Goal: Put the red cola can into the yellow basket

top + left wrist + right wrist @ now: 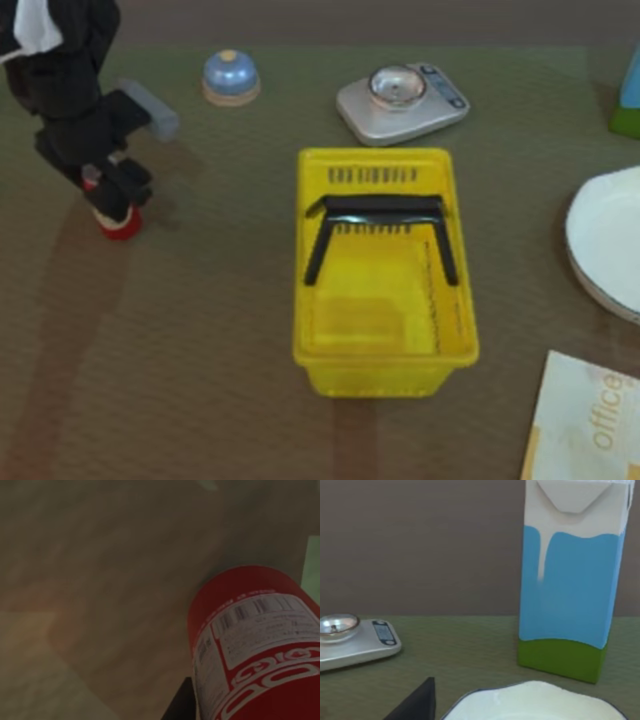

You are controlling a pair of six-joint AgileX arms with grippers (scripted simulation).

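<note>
The left end effector (108,192) is closed around the red cola can (120,220). A bell (231,76) and scale (402,102) sit behind the yellow basket (385,345).

Overall light: dim and even, with no single bright source visible.
Shadows: the yellow basket (385,270) cast only a faint, soft shadow on the table (200,380); the left arm's shadow was also soft.
Glare: a small highlight sat on the kitchen scale (402,101) bowl.
Left wrist view: the red cola can (255,645) was close and soft-edged, and the table behind it was blurred.
Right wrist view: the milk carton (572,580) was evenly lit.
</note>
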